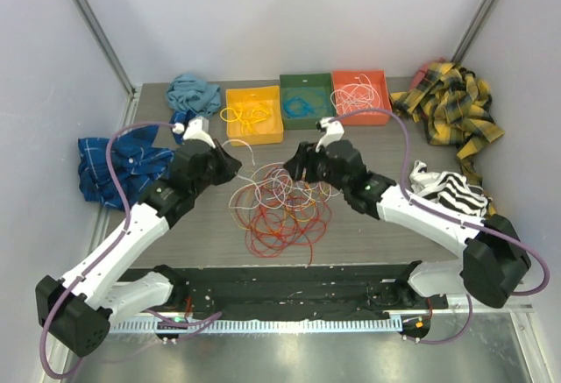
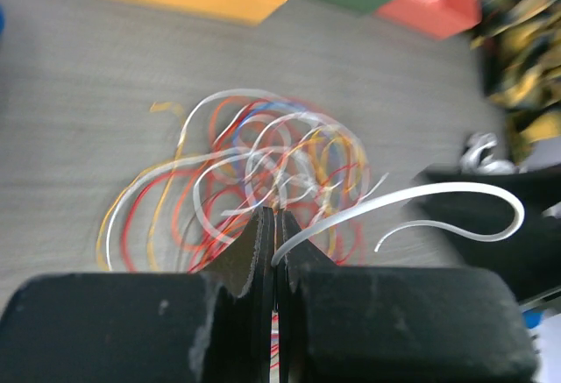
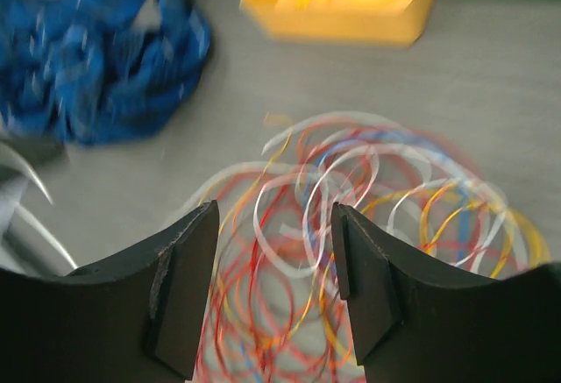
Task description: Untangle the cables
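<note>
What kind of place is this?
Probably a robot lab's test booth: left arm and right arm bolted to a table, white walls close around, tangled cables by a yellow bin.

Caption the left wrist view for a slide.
The left gripper shut on a white cable, the tangled cables lying on the table beyond.

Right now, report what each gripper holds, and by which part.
Left gripper: white cable, pinched apparently near one end. Right gripper: nothing; jaws open.
</note>
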